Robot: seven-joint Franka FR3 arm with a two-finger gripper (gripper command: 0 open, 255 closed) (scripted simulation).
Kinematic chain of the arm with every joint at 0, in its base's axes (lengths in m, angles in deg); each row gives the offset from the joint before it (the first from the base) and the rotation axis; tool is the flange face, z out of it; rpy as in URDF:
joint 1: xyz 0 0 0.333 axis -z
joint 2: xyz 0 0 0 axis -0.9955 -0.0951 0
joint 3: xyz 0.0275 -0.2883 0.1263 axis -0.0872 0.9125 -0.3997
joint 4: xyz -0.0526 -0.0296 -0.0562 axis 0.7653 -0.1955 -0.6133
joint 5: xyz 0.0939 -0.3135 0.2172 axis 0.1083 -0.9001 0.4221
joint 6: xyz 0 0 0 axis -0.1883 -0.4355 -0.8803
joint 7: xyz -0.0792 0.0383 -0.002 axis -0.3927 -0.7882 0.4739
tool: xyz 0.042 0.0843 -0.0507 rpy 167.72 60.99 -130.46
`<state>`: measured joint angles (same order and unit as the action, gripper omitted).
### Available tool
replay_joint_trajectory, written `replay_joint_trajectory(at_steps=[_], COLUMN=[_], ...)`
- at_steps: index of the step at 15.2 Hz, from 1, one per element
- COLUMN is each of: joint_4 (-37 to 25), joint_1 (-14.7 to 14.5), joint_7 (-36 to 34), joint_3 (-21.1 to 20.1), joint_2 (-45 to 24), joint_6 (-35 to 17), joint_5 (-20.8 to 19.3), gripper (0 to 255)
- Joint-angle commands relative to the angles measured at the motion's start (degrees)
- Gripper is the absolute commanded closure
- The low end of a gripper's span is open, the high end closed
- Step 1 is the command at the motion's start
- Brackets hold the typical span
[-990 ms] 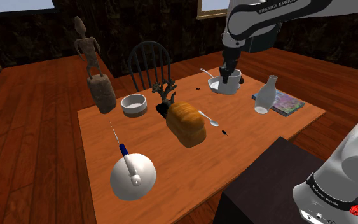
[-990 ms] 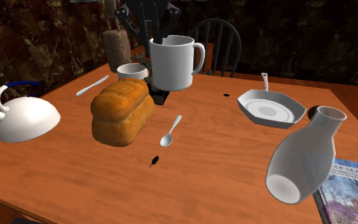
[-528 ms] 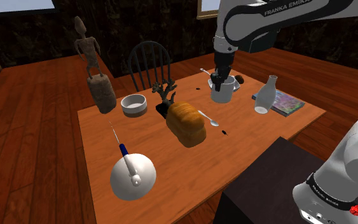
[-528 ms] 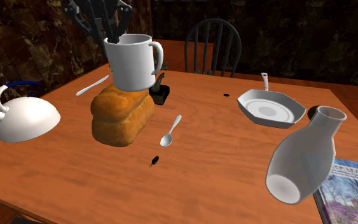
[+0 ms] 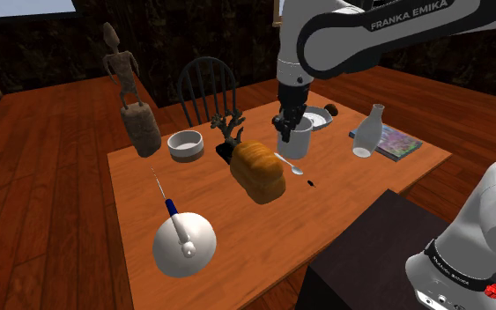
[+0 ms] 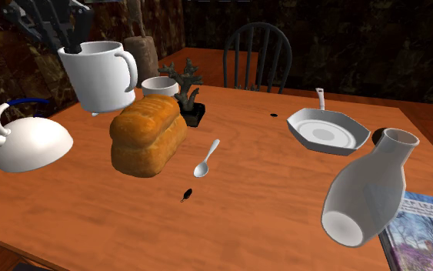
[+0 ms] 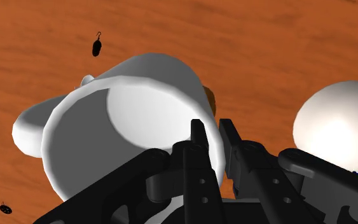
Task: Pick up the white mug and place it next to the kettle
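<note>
The white mug [image 5: 296, 138] hangs in the air above the table, tilted a little, by the far end of the bread loaf [image 5: 259, 170]. My gripper [image 5: 287, 126] is shut on its rim, one finger inside the mug and one outside. In the second exterior view the mug [image 6: 99, 75] hangs under the gripper [image 6: 71, 49], above and just right of the white kettle [image 6: 28, 143]. The wrist view looks into the mug [image 7: 120, 121], with the gripper [image 7: 212, 147] clasping its wall and the kettle [image 7: 333, 124] below. In the shoulder view the kettle [image 5: 184, 245] stands at the table's near left.
On the wooden table [image 5: 360, 187] are a white bowl [image 5: 186, 144], a dark branching ornament [image 5: 228, 136], a spoon [image 5: 288, 164], a pan [image 6: 328, 131], a pale vase [image 5: 368, 132] and a book [image 5: 397, 142]. A figure statue [image 5: 129, 92] and a chair [image 5: 207, 86] stand behind.
The arm has carried the mug from above the pan leftwards across the table, to over the bread loaf and nearer the kettle. The grip has stayed shut on the rim.
</note>
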<state>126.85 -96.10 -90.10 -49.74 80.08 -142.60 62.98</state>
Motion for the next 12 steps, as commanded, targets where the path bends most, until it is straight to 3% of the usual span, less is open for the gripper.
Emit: replay_joint_trajectory(at_steps=[1,12], joint_4=[0.13,-5.99], joint_1=[-1.19,-7.38], joint_7=[-2.89,-19.01], joint_3=[-1.81,-11.67], joint_2=[-0.13,-5.58], joint_6=[-0.31,0.24], joint_5=[0.35,0.47], gripper=[255,255])
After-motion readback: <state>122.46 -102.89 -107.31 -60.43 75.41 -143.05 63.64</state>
